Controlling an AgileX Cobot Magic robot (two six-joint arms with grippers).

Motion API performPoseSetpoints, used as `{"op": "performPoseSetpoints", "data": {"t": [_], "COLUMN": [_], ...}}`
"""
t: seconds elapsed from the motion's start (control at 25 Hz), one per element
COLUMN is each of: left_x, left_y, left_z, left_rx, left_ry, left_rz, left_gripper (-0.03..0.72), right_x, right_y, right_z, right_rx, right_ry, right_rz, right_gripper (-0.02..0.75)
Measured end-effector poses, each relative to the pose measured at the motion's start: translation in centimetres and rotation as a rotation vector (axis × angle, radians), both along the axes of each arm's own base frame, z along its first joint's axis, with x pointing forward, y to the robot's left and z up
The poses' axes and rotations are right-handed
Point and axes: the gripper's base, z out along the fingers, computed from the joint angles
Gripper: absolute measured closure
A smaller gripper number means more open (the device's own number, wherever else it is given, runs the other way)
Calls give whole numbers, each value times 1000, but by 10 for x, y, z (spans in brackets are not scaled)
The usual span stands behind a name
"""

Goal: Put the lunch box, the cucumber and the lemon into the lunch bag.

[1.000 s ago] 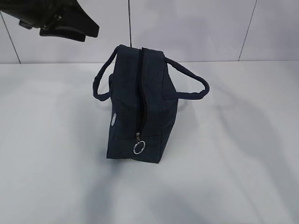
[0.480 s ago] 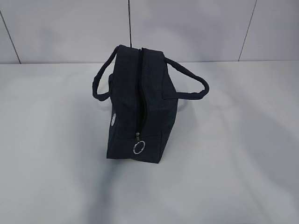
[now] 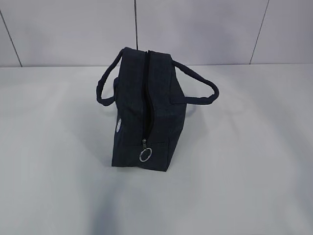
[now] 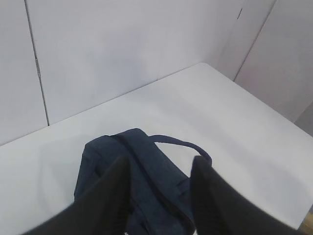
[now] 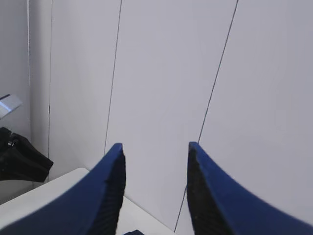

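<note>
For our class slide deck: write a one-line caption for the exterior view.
Unzipped navy lunch bag stands alone on the white table, ring pull facing the camera.

My left gripper point(image 4: 159, 169) has two smooth, matt black fingers with rounded tips. My right gripper point(image 5: 155, 154) has two matt black fingers, tapered.

The inside of the bag point(image 3: 144, 110) is too dark to see through its open zipper point(image 3: 147, 98), so its contents cannot be told. The white logo point(image 3: 119, 125) is too small to be read. In the left wrist view the bag's near end is covered by the left gripper point(image 4: 160, 166). In the right wrist view only a dark corner of the bag point(image 5: 132, 232) is seen at the lower edge.
</note>
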Motion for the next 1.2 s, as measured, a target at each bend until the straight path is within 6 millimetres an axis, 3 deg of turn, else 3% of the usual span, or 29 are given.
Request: {"op": "performPoseSetpoints", "data": {"t": [0.2, 0.4, 0.48, 0.8, 1.0, 1.2], "left_x": [-24, -46, -58, -102, -117, -127], "left_y": [4, 8, 10, 23, 28, 33], "left_z": [12, 15, 11, -37, -77, -105], "left_rx": [16, 28, 30, 62, 88, 93], "left_ry": [-31, -40, -44, -50, -6, 7], "left_rz": [-27, -53, -55, -32, -20, 13], "left_gripper": [413, 416, 418, 429, 430, 430], "right_x": [-44, -72, -74, -84, -70, -60], "right_y": [-15, -25, -26, -33, -26, -18], "right_z": [-18, -66, -90, -185, -237, -278], "right_rx": [-10, -4, 0, 2, -2, 43], "right_ry": [-15, 14, 42, 136, 292, 456], "right_rz": [-40, -72, -85, -125, -99, -53], "right_gripper": [421, 421, 421, 421, 421, 422]}}
